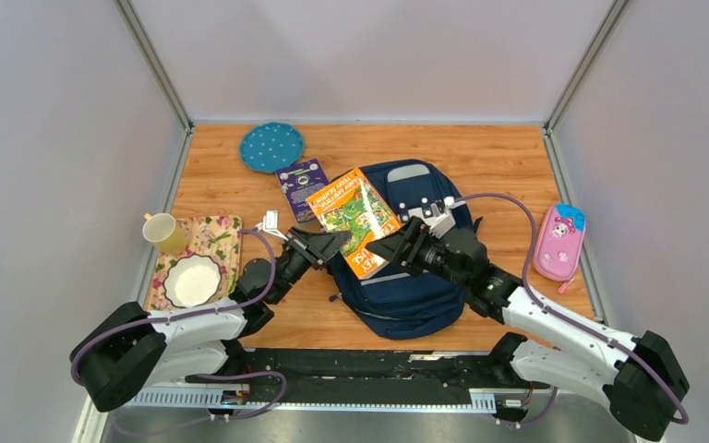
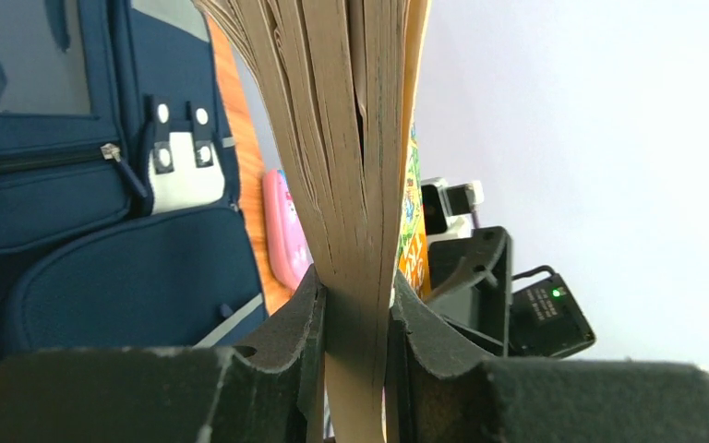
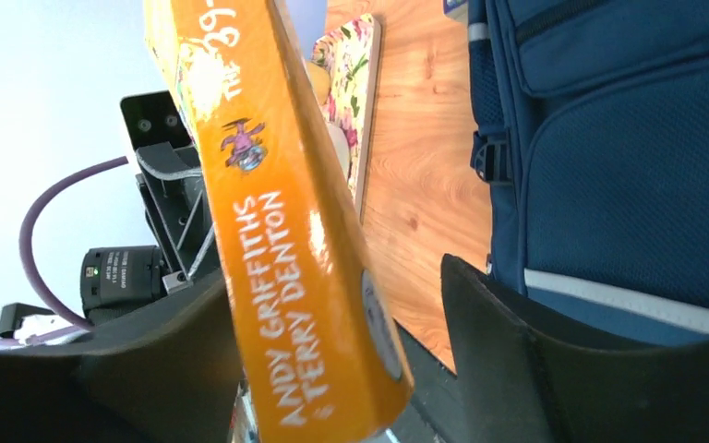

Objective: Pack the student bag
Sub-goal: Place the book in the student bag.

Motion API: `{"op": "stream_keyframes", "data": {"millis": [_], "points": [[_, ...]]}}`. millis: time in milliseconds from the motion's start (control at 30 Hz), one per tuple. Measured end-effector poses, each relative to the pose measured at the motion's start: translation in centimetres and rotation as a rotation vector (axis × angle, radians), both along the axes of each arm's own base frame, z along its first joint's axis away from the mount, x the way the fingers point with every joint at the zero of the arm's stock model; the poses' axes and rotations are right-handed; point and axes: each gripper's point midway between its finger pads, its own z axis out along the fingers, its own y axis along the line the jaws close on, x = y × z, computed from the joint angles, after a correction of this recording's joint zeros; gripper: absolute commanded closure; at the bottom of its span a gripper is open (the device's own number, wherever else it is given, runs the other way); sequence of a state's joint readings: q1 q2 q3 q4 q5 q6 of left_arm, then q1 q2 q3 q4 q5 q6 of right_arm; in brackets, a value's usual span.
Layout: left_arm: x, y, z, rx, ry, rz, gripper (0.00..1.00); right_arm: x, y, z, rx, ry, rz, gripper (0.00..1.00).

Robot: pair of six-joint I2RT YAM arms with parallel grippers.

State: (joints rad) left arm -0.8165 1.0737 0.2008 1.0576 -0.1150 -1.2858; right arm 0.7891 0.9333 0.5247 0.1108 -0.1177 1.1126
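- The student bag (image 1: 404,300) lies flat in the middle of the counter (image 1: 498,157). Its long axis runs near to far, with the grey-panelled top toward the far wall.
- The orange book (image 3: 286,277) over its left side reads "ANDY GRIFFITHS & TERRY DENTON" along the spine, with "The 39-" higher up.
- The left pincer (image 2: 355,300) is clamped on the book's page edge.
- The right pincer (image 3: 332,295) is spread wide around the spine, one finger clear of it.
- A pink pencil case (image 1: 559,242) lies right of the bag.

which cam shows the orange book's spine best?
Right wrist: spine of the orange book fills frame, author names legible. Top external shows only its cover, above the student bag. Left wrist shows just page edges clamped in the left pincer.
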Motion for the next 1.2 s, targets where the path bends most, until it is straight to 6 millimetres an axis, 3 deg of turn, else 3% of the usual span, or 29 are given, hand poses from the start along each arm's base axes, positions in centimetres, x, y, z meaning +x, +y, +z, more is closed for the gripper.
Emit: {"op": "stream_keyframes", "data": {"millis": [67,100,133,200,233,300,333,400,567,733,867,1067,1200], "points": [[0.0,0.0,0.5,-0.024,-0.008,-0.001,1.00,0.4,0.3,0.4,0.015,-0.017,-0.004,0.58],[0.0,0.0,0.6,-0.028,-0.011,0.000,1.00,0.6,0.5,0.7,0.026,-0.028,-0.005,0.75],[0.0,0.1,0.6,-0.030,-0.010,0.002,1.00,0.6,0.7,1.2,0.043,-0.041,-0.001,0.86],[0.2,0.3,0.5,-0.032,-0.004,0.018,0.98,0.4,1.0,2.5,0.083,-0.070,0.011,1.00],[0.1,0.4,0.6,-0.038,-0.006,0.017,0.76,0.3,1.0,2.8,0.087,-0.078,0.013,1.00],[0.0,0.4,0.9,-0.044,-0.015,0.016,0.52,0.1,0.8,3.1,0.090,-0.092,0.015,1.00],[0.0,0.4,1.0,-0.044,-0.017,0.016,0.32,0.0,0.8,3.2,0.091,-0.098,0.016,1.00],[-0.2,0.4,1.0,-0.040,-0.014,0.008,0.24,-0.4,0.4,3.8,0.093,-0.118,0.017,1.00],[-0.5,0.2,0.6,0.068,-0.024,-0.002,0.23,-0.2,-2.4,3.8,0.024,-0.150,-0.077,1.00],[0.2,-0.3,0.5,0.302,-0.076,0.003,0.22,-0.5,-7.1,3.6,-0.075,-0.181,-0.220,1.00],[0.3,-0.8,-0.2,0.526,-0.107,0.010,0.22,-1.1,-10.6,4.9,-0.145,-0.208,-0.316,1.00],[-2.0,-3.4,-1.6,0.815,-0.235,-0.068,0.22,-2.5,-15.9,7.8,-0.201,-0.251,-0.452,1.00],[-2.9,-5.2,-2.7,0.997,-0.350,-0.143,0.21,-3.6,-19.0,8.3,-0.223,-0.264,-0.524,1.00]]}}
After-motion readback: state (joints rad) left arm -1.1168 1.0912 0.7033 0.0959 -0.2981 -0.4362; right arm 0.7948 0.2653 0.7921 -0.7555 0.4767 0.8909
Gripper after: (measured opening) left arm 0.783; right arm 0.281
